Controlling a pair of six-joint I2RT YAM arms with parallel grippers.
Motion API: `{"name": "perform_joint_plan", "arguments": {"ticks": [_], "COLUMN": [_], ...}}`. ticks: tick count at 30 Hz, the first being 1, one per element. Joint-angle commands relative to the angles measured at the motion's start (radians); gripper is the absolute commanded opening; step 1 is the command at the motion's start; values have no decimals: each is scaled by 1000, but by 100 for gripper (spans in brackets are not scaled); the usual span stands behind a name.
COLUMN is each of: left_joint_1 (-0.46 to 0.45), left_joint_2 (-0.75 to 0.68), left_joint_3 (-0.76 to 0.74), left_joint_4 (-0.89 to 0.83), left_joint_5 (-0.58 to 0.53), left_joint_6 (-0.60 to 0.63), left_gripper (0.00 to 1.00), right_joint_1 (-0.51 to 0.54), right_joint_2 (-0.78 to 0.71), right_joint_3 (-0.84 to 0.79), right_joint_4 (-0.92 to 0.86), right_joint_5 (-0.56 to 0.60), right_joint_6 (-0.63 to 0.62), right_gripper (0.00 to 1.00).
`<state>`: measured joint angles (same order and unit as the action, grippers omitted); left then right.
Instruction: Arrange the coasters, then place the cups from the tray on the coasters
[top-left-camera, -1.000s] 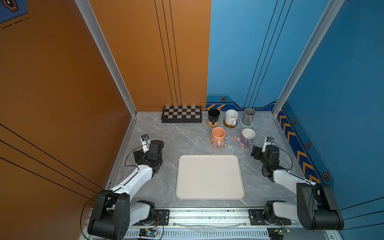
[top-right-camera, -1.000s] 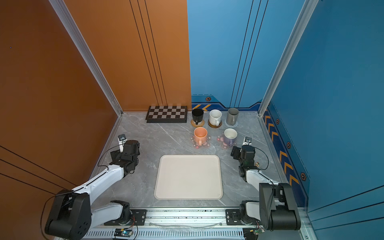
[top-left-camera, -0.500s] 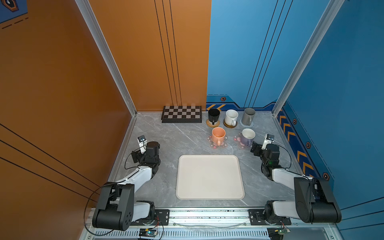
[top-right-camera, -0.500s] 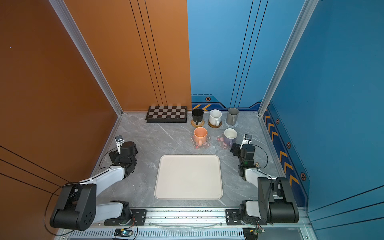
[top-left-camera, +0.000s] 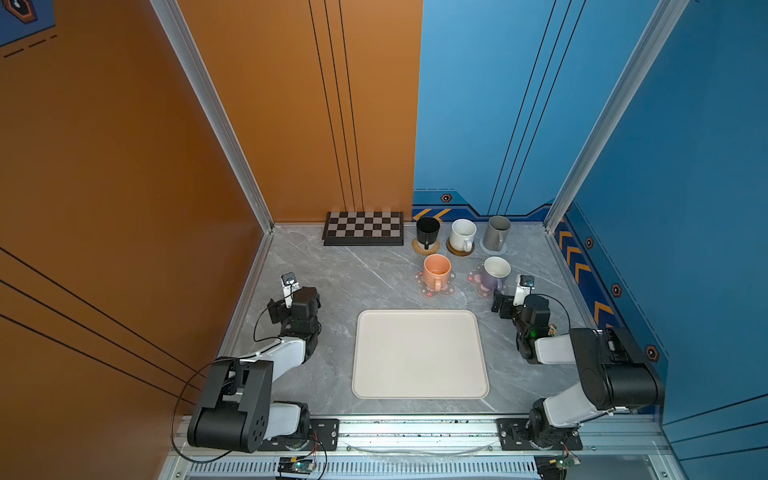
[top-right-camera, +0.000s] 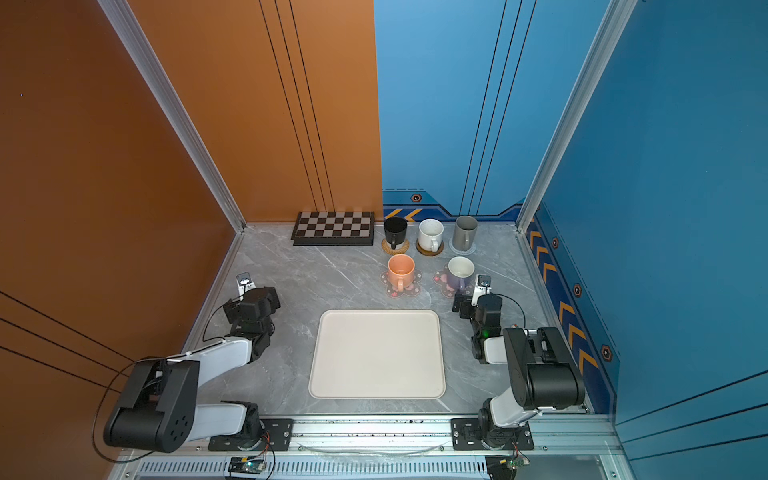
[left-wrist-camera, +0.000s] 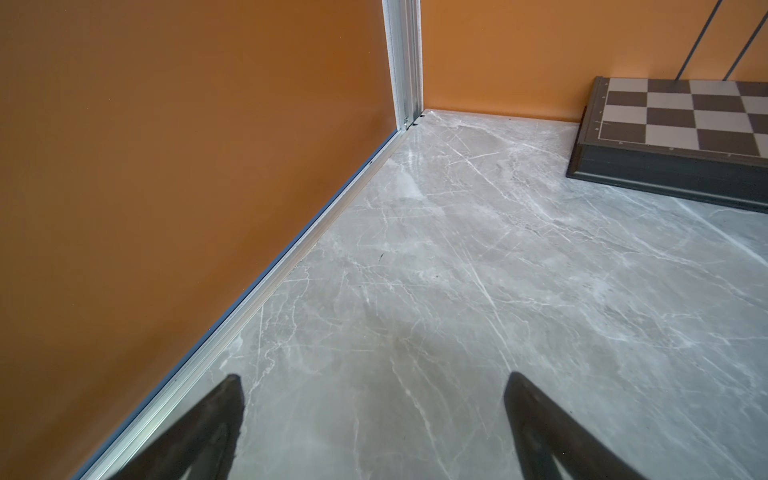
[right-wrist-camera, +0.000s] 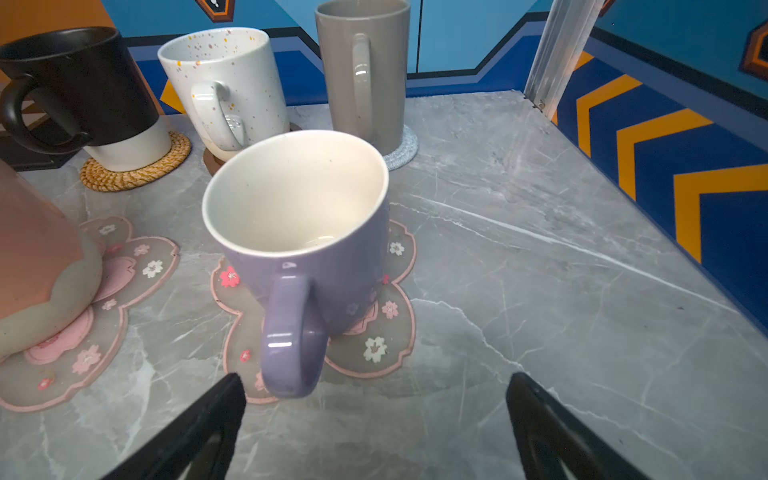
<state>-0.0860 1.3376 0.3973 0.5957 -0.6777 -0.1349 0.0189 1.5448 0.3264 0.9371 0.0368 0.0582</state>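
Work looks done, I think. At the back of the worktop (top-left-camera: 332, 282) the black cup (top-left-camera: 427, 230) stands on the straw coaster (top-left-camera: 432, 250). The spotty white cup (top-left-camera: 462, 232) is on the brown coaster (top-left-camera: 459, 252), and the tall grey cup (top-left-camera: 496, 230) is on the grey-blue coaster (top-left-camera: 492, 250). In front of them the orange cup (top-left-camera: 436, 269) stands on a pink flower coaster (top-left-camera: 446, 289). The purple cup (top-left-camera: 495, 272) stands on the second pink flower coaster (top-left-camera: 476, 282). The tray (top-left-camera: 419, 353) lies near the front with nothing on it, so no cup is left to move.

The right end effector (right-wrist-camera: 374, 380) is wide open and holds nothing. It is close to the purple cup's handle. The left end effector (left-wrist-camera: 374, 380) is wide open too, with nothing in it, over bare worktop by the orange wall (left-wrist-camera: 166, 166).

The worktop is grey stone with thin white lines. A chessboard (top-left-camera: 363, 228) lies at the back, and a blue wall (top-left-camera: 498, 124) stands behind the cups.
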Motion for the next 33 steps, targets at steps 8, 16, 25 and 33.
{"name": "perform_joint_plan", "arguments": {"ticks": [8, 16, 25, 33], "left_joint_1": [5, -31, -32, -22], "left_joint_2": [55, 179, 243, 241], "left_joint_3": [1, -25, -61, -57], "left_joint_4": [113, 322, 450, 438], "left_joint_5": [115, 244, 274, 285], "left_joint_6": [56, 148, 169, 162], "left_gripper": [98, 98, 98, 98], "right_joint_1": [-13, -12, -11, -11], "right_joint_2": [1, 1, 1, 1], "right_joint_3": [44, 46, 46, 46], "right_joint_4": [-24, -27, -27, -27], "right_joint_5": [-1, 11, 12, 14], "right_joint_6": [-2, 3, 3, 3], "right_gripper": [100, 100, 100, 100]}}
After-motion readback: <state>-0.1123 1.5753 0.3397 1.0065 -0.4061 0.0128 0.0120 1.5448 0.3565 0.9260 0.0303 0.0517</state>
